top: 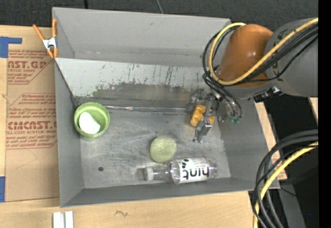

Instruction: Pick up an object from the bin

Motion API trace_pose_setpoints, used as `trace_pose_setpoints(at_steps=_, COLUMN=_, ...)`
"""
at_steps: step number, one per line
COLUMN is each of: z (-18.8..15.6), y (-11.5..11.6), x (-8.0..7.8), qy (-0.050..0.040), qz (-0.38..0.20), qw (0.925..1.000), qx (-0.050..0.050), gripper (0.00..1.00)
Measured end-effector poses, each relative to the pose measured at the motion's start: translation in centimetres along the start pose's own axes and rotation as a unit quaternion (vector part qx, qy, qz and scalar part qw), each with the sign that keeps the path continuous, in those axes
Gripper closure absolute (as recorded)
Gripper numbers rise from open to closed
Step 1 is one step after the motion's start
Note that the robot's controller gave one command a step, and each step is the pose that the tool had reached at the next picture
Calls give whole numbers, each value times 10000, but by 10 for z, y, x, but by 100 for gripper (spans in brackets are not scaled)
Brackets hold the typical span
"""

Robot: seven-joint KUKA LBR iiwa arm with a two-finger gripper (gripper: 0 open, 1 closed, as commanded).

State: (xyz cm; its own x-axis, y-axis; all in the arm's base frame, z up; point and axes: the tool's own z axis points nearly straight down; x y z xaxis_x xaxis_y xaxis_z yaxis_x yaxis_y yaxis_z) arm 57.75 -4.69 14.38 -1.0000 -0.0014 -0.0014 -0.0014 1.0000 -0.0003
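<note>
- At the right side of the bin [139, 30], the gripper [202, 124] hangs low over the floor; released or clenched cannot be told.
- A small yellow-orange piece [196, 116] touches its left side; grasp unconfirmed.
- The clear bottle [181, 171] lies toward the near wall from the gripper, long axis along that wall, cap leftward; label reads "hint".
- A pale green ball [163, 149] sits just beside the bottle.

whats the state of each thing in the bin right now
green cup: mouth up, white thing inside
pale green ball: lying loose
clear bottle: lying on its side
small yellow thing: against the pincer, held or not unclear
pincer: low at the bin's right
</note>
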Motion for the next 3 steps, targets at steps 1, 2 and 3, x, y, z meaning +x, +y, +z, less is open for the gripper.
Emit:
trace_pose_setpoints(at_steps=1, z=29, y=37, x=17, qy=-30, qz=-818, qw=9966, qx=13, gripper=0)
trace_pose_setpoints(at_steps=2, z=21, y=89, x=41, qy=-31, qz=-1401, qw=9901, qx=-6, gripper=0)
trace_pose_setpoints(at_steps=3, z=25, y=88, x=31, qy=-3, qz=-1878, qw=9822, qx=-4, gripper=0)
